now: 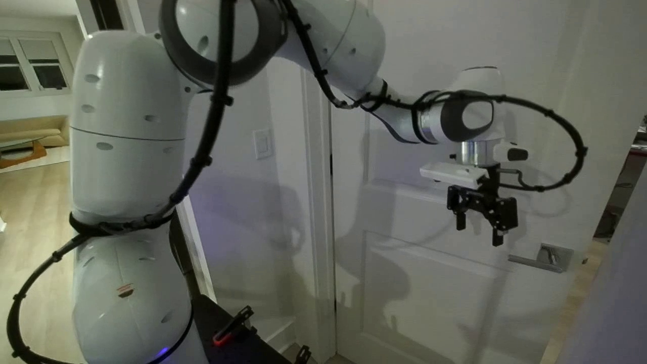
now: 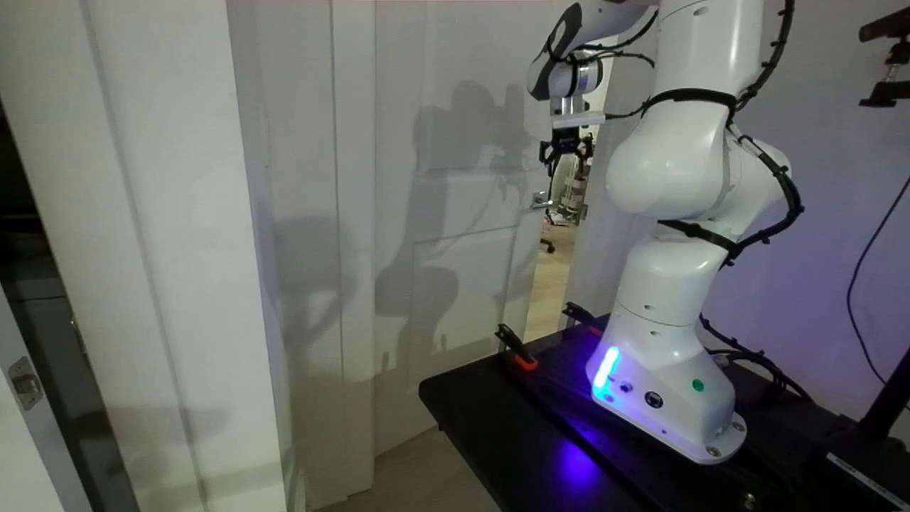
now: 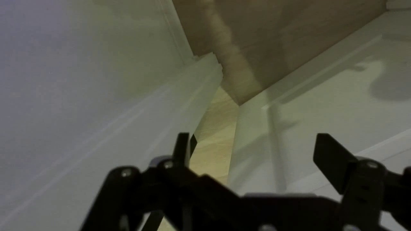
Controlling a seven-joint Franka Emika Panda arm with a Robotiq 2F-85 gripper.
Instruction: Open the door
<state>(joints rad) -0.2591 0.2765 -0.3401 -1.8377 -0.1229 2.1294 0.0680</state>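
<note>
I have the gripper [image 1: 479,230] hanging tips-down, its fingers [image 3: 328,154] spread well apart, with nothing caught between them. Below it, and apart from it in an exterior view, is the silver lever handle [image 1: 533,262], a slim bar running roughly level from a square plate [image 1: 565,255]. I'd expect that bar to be hard, smooth and a bit slippery, with a spring behind it, so I would take it out near its tip, where little force should turn it; close to the plate it would likely feel much stiffer. The door [image 1: 409,212] itself stands behind the gripper, tall, white and, I'd say, rigid, its shallow recessed panels [image 1: 434,288] offering nothing to pinch. It is already ajar: the wrist view shows a strip of floor [image 3: 213,144] between its free edge [image 3: 238,134] and the pale wall [image 3: 90,83]. With the latch probably clear, I judge it weighty in itself but easy to swing, so the lever may serve mainly as a pull. That edge could be a second hold, though I can't tell from here which way the door swings.
</note>
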